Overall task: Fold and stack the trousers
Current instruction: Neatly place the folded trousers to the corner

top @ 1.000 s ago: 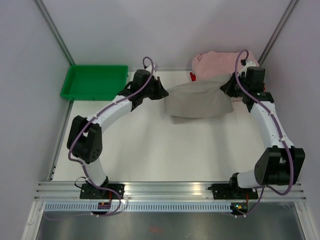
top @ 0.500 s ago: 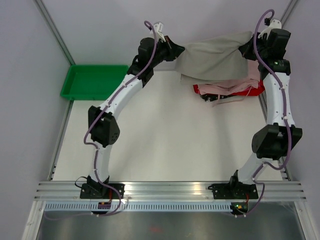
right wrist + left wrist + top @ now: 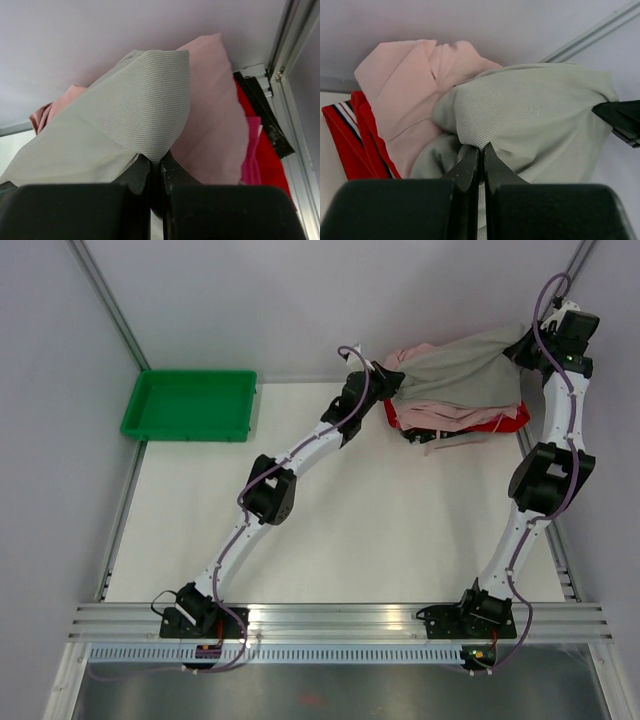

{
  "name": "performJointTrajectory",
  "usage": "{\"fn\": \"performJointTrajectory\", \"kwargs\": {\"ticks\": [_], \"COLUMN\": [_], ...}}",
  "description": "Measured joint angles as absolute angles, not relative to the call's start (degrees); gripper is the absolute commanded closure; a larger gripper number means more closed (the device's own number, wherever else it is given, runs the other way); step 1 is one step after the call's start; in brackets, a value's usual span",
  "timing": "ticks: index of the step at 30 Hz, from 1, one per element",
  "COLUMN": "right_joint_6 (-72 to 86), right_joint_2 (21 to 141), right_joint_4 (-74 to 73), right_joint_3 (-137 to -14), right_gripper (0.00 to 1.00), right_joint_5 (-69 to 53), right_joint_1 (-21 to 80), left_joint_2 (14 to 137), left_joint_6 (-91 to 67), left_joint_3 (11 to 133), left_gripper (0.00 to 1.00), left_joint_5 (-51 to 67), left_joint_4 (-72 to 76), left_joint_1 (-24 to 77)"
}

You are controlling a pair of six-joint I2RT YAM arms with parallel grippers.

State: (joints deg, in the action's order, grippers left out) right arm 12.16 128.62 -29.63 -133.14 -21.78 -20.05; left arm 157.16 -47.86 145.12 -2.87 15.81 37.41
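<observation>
Trousers (image 3: 462,365): folded, stretched betw. both arms over pink pile (image 3: 450,412), far-R corner of bench (image 3: 300,530). L fingers (image 3: 469,167) pinching L edge; R fingers (image 3: 136,175) pinching R edge.

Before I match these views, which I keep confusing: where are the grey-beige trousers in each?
Top external: trousers upper right, strung between left gripper and right gripper.
Left wrist: trousers centre and right, pinched at bottom centre.
Right wrist: trousers centre-left, pinched at bottom centre.
Shared landmark: pink garment beside them.
</observation>
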Motion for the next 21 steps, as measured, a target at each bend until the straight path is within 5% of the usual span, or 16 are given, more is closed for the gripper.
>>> {"fn": "performJointTrajectory", "kwargs": {"ticks": [14, 15, 16, 17, 20, 21], "right_joint_6": [12.6, 12.6, 12.6, 12.9, 12.3, 12.3], "right_joint_2": [135.1, 135.7, 136.4, 136.9, 137.6, 137.6], "right_joint_4": [-22.7, -22.5, -22.3, -22.2, -21.5, -21.5], "right_joint_3": [-135.6, -135.6, -135.6, -135.6, -135.6, -135.6], "right_gripper": [1.00, 0.94, 0.77, 0.37, 0.02, 0.02], "right_joint_5": [-29.7, -29.8, -29.8, -29.7, -28.5, -28.1], "right_joint_1": [-22.5, -22.5, -22.5, -22.5, -22.7, -22.8], "left_joint_2": [161.5, 161.7, 162.2, 162.6, 162.8, 162.8], "left_joint_6": [-52.3, -52.4, -52.4, -52.4, -51.9, -51.3], "left_joint_3": [147.9, 147.9, 147.9, 147.9, 147.9, 147.9], "left_gripper": [0.96, 0.92, 0.84, 0.57, 0.06, 0.00], "left_joint_5": [-13.2, -13.2, -13.2, -13.2, -13.0, -12.8], "left_joint_4": [26.1, 26.2, 26.1, 26.1, 25.7, 25.8], "left_joint_1": [36.4, 36.4, 36.3, 36.3, 36.2, 36.0]}}
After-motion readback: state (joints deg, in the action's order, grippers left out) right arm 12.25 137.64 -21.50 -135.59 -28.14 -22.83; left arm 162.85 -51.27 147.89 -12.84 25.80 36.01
